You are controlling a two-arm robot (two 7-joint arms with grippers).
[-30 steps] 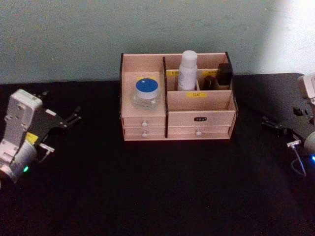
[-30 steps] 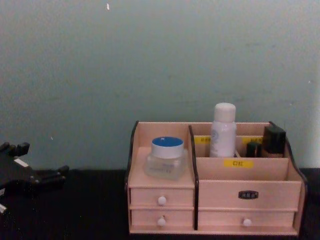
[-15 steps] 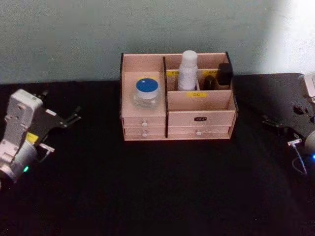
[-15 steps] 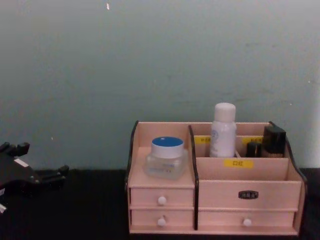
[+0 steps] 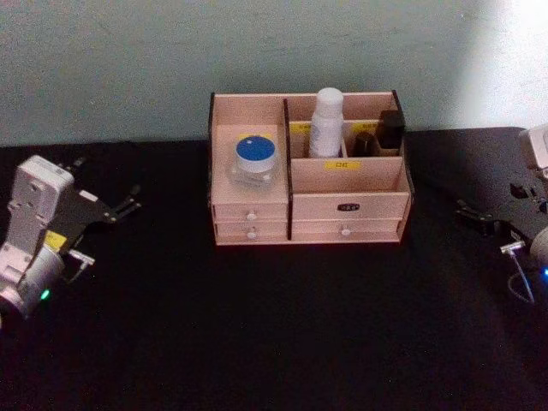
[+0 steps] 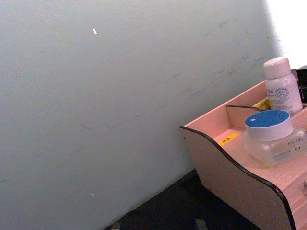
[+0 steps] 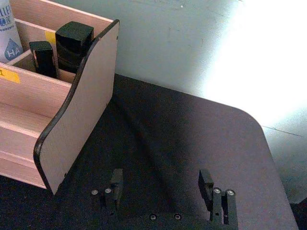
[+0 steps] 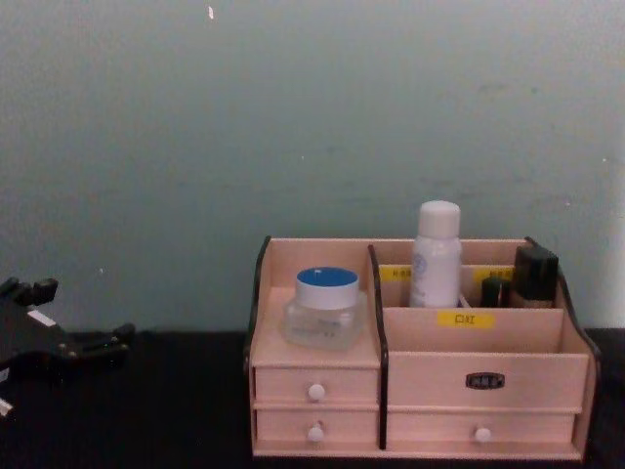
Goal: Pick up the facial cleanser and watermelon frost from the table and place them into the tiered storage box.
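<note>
Pale pinkish wood with black trim makes up the tiered storage box [image 5: 308, 201], which stands at the far middle of the black worktop [image 5: 274, 334], against the wall. Both task items already sit inside it. The watermelon frost [image 5: 255, 163] rests on the left shelf above the two small drawers, a flat spot that suits a squat jar. The facial cleanser [image 5: 325, 122] stands upright in the far rear compartment, where the dividers keep a tall slim bottle from tipping; small dark bottles [image 5: 383, 133] stand to its right.

Judging by this, the placing looks done. The left gripper [image 5: 128, 205] hangs well to the left of the box, fingers apart and empty. The right gripper [image 7: 163, 189] sits well to the right, fingers wide and holding nothing, clear of the box.
</note>
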